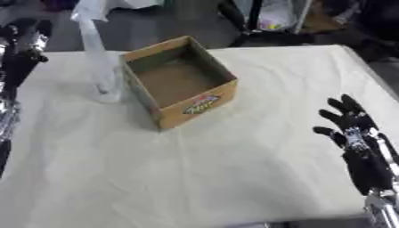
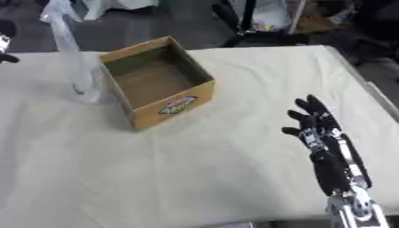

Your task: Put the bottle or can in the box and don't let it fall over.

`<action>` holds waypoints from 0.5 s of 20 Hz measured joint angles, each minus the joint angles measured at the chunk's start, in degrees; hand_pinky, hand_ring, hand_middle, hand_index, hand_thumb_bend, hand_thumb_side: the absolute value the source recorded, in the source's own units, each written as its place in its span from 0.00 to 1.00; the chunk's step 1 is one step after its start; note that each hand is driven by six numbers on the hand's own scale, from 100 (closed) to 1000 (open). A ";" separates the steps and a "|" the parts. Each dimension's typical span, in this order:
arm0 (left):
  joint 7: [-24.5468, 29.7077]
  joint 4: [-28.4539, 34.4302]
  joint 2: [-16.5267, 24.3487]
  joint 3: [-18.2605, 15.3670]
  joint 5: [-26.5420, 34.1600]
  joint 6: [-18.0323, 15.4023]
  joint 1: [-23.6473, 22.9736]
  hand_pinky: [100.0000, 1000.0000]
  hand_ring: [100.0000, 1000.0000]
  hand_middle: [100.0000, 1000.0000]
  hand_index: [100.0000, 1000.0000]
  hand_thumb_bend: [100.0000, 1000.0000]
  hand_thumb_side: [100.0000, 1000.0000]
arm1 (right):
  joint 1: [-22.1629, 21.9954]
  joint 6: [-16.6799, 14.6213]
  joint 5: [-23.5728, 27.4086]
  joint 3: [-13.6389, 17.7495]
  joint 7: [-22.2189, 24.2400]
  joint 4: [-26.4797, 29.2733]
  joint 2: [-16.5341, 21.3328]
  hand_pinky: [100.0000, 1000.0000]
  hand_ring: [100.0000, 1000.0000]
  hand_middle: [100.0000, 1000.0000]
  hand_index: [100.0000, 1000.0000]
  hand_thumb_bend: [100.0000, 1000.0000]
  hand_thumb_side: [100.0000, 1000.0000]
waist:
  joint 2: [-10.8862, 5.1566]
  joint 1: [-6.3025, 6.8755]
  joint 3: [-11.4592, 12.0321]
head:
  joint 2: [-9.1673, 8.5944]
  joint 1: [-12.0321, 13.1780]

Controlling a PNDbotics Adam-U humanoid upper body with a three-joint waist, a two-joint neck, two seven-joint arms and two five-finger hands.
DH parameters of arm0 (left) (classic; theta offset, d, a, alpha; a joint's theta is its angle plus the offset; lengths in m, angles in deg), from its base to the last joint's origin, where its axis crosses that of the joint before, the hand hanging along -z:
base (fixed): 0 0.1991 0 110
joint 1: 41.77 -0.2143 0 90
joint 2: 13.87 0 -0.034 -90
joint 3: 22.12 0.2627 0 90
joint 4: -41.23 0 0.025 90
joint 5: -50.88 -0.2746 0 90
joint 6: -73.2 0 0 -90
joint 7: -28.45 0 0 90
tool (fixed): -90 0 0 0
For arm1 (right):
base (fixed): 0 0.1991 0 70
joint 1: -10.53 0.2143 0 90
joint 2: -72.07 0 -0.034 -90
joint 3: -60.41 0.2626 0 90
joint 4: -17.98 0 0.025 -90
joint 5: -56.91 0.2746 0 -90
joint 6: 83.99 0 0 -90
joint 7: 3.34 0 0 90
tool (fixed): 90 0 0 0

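Right hand (image 2: 315, 129) hovers open over the tabletop (image 1: 234, 169); the bottle (image 1: 99, 67) (clear, upright) stands beside an empty box (image 1: 179, 80); left hand's (image 1: 23, 44) state unclear.

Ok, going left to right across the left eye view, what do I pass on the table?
Left hand at the far left edge → clear spray bottle, upright → open cardboard box, empty → right hand, open with fingers up, at the right edge.

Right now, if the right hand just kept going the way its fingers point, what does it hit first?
Likely nothing near. The right hand is open, fingers pointing up and away across bare table toward its far edge. The box sits well off to its left, the bottle beyond that. Depth is hard to judge.
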 measured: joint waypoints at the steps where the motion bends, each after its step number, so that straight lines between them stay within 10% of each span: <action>1: 0.05 -1.44 0.00 0.13 -0.39 0.03 1.15 0.53 1.00 0.90 0.83 0.38 0.65 | 0.11 -0.04 0.01 -0.07 0.10 0.00 0.00 0.71 0.89 0.92 1.00 0.00 0.48 | 0.11 0.00 -0.39 | -0.10 0.07; 10: -2.29 -10.78 0.14 0.62 -4.61 -0.15 9.28 0.53 1.00 0.90 0.83 0.38 0.62 | 0.66 0.00 0.52 -0.80 0.70 -0.01 0.10 0.70 0.89 0.92 1.00 0.00 0.48 | 1.00 0.06 -3.82 | -1.11 1.07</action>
